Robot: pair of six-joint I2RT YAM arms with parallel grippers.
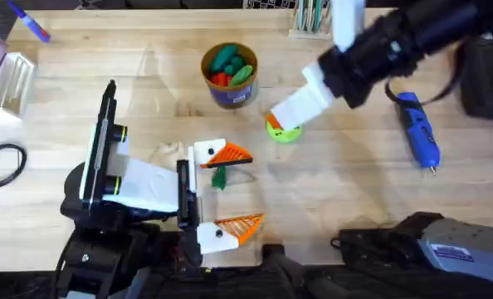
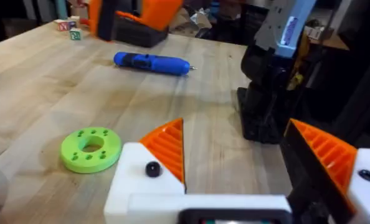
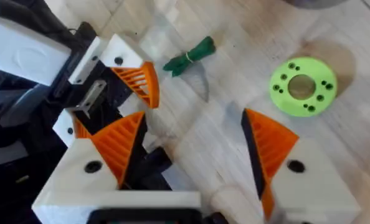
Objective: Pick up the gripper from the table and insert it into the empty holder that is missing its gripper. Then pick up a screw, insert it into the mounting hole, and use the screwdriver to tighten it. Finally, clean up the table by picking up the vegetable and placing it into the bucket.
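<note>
Nearby, green disc [image 1: 283, 130] under right pincer [image 1: 286, 116]

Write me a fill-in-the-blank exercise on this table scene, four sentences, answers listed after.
1. The green vegetable lies on the table between the left gripper's two ____ tips.
2. The bucket holds toy vegetables coloured green and ____.
3. The screwdriver is coloured ____.
4. The right gripper hangs over a bright green ____ with small holes.

Missing words: orange; red; blue; disc
</note>
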